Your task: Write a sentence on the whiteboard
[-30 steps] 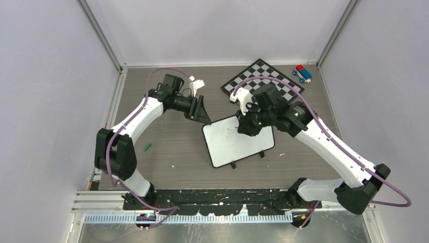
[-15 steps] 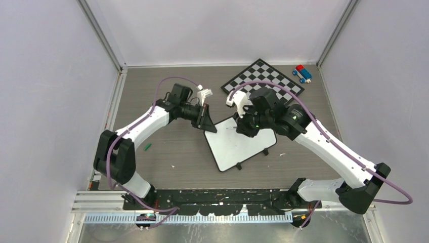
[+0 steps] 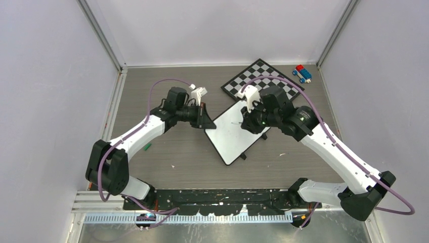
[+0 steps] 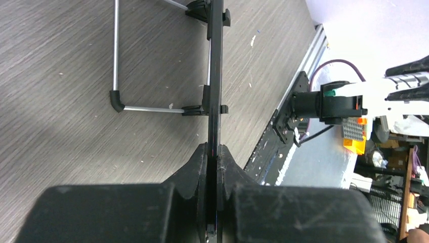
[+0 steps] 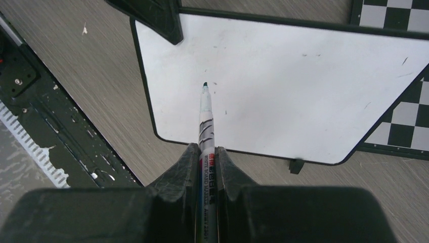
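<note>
The whiteboard [image 3: 235,135] sits near the middle of the counter [image 3: 172,142], turned diagonally, and its far corner reaches over the edge of the chessboard [image 3: 265,76]. The left gripper [image 4: 213,152] is closed on the thin dark edge of the whiteboard at its left corner, with one finger on each face of the board. The right gripper [image 5: 206,152] is closed around a green-tipped marker [image 5: 204,114], which points at the white surface near the left side; that surface has only some tiny dark specks, and whether the tip touches it cannot be told.
</note>
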`<state>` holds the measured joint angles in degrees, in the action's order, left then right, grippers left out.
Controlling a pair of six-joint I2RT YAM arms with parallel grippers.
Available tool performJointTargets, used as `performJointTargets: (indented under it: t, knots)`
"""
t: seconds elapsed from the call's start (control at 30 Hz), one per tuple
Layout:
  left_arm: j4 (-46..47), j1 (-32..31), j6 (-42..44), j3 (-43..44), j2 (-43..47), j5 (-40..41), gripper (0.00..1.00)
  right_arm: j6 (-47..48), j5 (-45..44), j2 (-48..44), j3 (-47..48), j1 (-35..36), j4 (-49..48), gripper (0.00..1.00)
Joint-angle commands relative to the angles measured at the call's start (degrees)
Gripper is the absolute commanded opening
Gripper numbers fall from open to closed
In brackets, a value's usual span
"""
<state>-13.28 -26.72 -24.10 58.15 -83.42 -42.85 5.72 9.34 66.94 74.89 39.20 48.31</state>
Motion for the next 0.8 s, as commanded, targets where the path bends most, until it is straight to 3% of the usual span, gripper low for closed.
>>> performJointTargets:
  t: [0.0, 0.1, 0.2, 0.27, 0.4, 0.77]
  knots:
    - [3.3, 0.8, -2.4, -2.7, 1.6, 8.1, 0.00, 1.5, 2.1, -3.2, -2.4, 0.1, -4.1, 0.00]
    - [4.9, 0.7, -1.6, -3.8, 2.1, 7.0, 0.05, 0.8, 4.2, -4.5, -4.6, 0.1, -5.8, 0.00]
    - [5.0, 0.8, 1.7, -3.6, 3.4, 5.4, 0.34, 1.0, 7.8, -5.6, -6.2, -0.1, -6.1, 0.00]
    - [3.5, 1.2, 4.2, -2.4, 4.7, 5.5, 0.39, 1.1, 8.3, -6.0, -6.6, -0.3, -6.1, 0.00]
    - [1.4, 4.3, 5.0, -0.5, 5.7, 1.6, 0.39, 0.9, 7.6, -5.7, -7.4, -0.3, -8.2, 0.00]
    - [-4.0, 5.9, 8.4, 3.0, 3.1, -4.4, 0.26, -0.4, 10.6, 1.6, -6.6, -0.1, -16.3, 0.00]
